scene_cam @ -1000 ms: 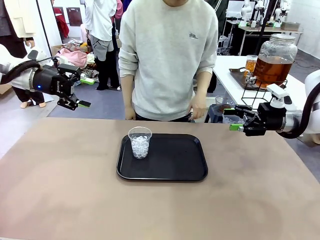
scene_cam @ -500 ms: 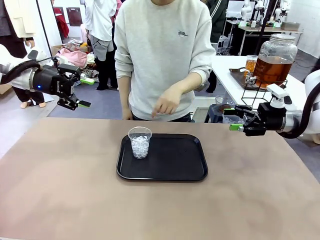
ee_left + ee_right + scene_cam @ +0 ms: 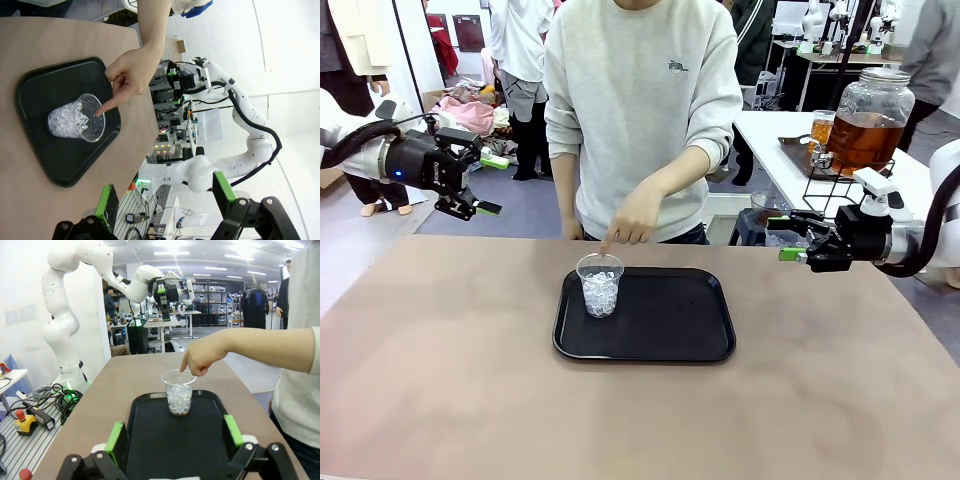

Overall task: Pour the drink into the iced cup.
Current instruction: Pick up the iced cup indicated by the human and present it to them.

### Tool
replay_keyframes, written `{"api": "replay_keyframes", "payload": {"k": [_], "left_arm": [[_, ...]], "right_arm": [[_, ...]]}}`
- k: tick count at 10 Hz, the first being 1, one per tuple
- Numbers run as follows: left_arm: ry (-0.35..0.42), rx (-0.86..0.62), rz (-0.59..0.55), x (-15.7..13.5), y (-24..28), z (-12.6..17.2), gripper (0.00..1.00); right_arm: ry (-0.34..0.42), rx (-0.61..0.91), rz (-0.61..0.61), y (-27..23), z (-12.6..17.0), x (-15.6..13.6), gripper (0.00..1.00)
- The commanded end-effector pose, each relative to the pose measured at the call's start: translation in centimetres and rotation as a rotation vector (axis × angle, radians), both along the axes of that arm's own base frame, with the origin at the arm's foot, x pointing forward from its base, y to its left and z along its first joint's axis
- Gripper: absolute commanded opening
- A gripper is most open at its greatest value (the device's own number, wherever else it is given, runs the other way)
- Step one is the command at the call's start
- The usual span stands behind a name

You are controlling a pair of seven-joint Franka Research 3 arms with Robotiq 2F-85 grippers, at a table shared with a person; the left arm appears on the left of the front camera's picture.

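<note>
A clear plastic cup of ice (image 3: 600, 285) (image 3: 77, 123) (image 3: 179, 391) stands on the left part of a black tray (image 3: 660, 322) (image 3: 40, 145) (image 3: 170, 440). The person's hand (image 3: 628, 222) (image 3: 131, 77) (image 3: 202, 355) points a finger down at the cup's rim. The amber drink fills a big glass dispenser jar (image 3: 870, 122) with a metal lid, on a wire stand at the far right side table. My left gripper (image 3: 470, 204) (image 3: 167, 192) hovers open off the table's far left. Beyond the tray's right side, my right gripper (image 3: 790, 240) (image 3: 172, 437) hovers open. Both hold nothing.
A glass of amber liquid (image 3: 821, 129) stands on a tray beside the jar. The person stands at the far edge of the brown table (image 3: 440, 380). Other people and clutter fill the background at left.
The person's hand rose from beside the hip, swung left and came down, with the finger now at the cup's rim. Both arms stayed still.
</note>
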State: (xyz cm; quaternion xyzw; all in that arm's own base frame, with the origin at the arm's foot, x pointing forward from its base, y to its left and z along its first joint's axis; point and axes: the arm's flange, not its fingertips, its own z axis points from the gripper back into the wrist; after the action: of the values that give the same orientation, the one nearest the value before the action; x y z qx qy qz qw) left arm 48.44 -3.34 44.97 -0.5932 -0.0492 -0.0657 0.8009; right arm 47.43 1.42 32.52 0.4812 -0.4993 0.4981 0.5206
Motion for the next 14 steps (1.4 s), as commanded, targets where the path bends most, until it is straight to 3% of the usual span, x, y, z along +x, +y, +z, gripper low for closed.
{"api": "replay_keyframes", "payload": {"k": [1, 9, 10, 13, 14], "left_arm": [[0.005, 0.001, 0.007, -0.1, -0.1, 0.2, 1.0], [0.0, 0.0, 0.0, 0.0, 0.0, 0.0, 1.0], [-0.098, -0.002, -0.049, -0.1, 0.0, 0.0, 1.0], [-0.522, 0.062, -0.183, 0.2, -0.4, -0.6, 1.0], [-0.606, 0.074, -0.217, 0.3, -0.4, -0.9, 1.0]], "right_arm": [[0.001, -0.001, 0.002, 0.1, 0.3, 0.2, 1.0], [0.001, -0.001, 0.002, 0.1, 0.3, 0.2, 1.0], [0.001, -0.001, 0.002, 0.1, 0.3, 0.2, 1.0], [0.001, -0.001, 0.002, 0.1, 0.3, 0.2, 1.0], [0.001, -0.001, 0.002, 0.1, 0.3, 0.2, 1.0]]}}
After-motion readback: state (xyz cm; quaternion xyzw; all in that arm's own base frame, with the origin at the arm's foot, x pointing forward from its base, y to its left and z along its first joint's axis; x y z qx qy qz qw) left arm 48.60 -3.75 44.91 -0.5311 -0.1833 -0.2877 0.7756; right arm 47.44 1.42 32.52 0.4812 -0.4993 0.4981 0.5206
